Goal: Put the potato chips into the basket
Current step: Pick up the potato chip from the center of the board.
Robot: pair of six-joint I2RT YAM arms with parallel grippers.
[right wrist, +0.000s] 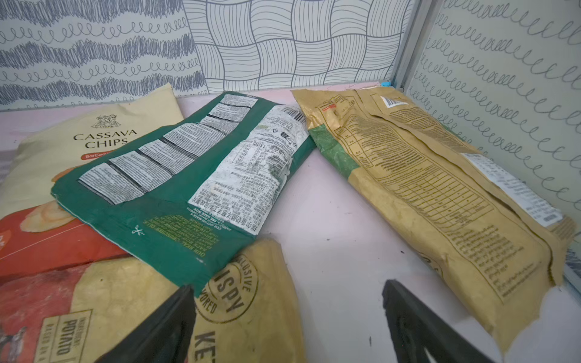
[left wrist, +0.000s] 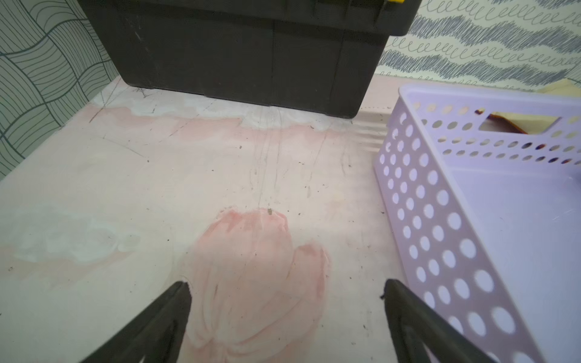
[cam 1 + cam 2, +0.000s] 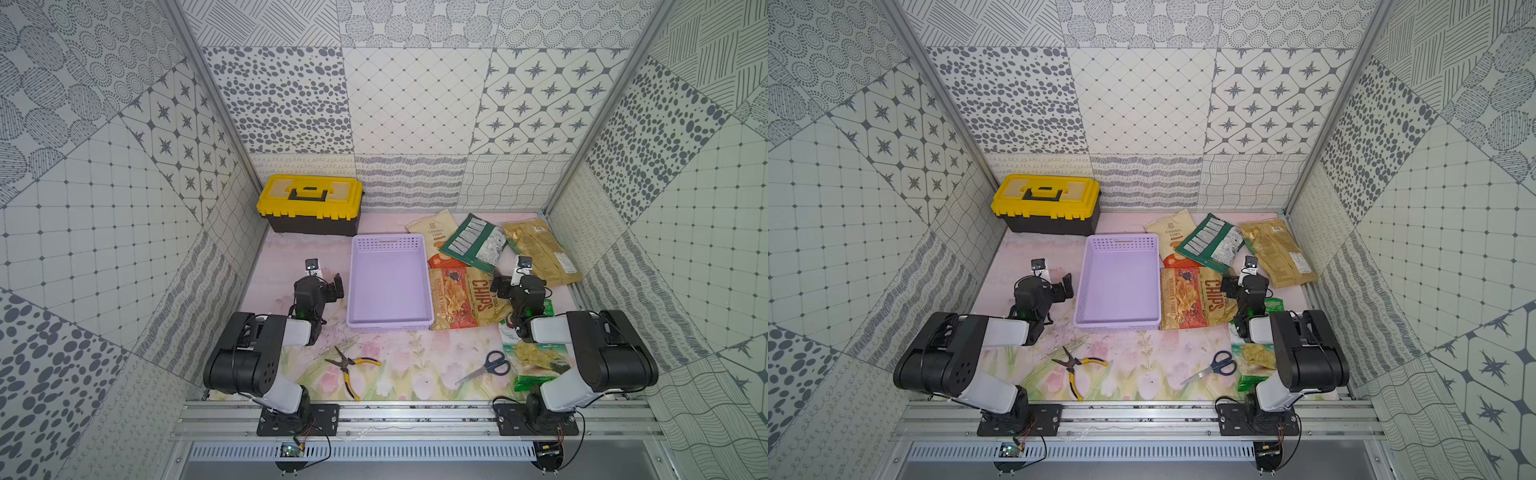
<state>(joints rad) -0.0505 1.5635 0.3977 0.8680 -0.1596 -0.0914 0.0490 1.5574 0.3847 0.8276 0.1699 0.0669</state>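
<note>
The left jaws stand wide apart with nothing between them, low over bare pink worktop (image 2: 188, 176). The lilac basket (image 3: 390, 286) sits just beside their inner side, its perforated wall (image 2: 424, 220) close to that jaw. The yellow-and-black toolbox (image 3: 309, 203) stands straight ahead of them.

The right jaws are also spread and grip nothing. Their inner jaw hangs over the edge of the gold-red CHIPS bag (image 1: 251, 298), the outer one over bare worktop. Just ahead lies the dark green bag (image 1: 176, 195), back side up, overlapping both the CHIPS bag and the Cassava Chips bag (image 1: 94, 138). The tan-gold bag (image 1: 424, 188) lies ahead on the outer side. The green-white bag (image 3: 536, 357) lies behind these jaws, partly under the right arm.

All five bags rest on the worktop outside the basket. Pliers (image 3: 351, 368) and scissors (image 3: 490, 365) lie behind both pairs of jaws.
</note>
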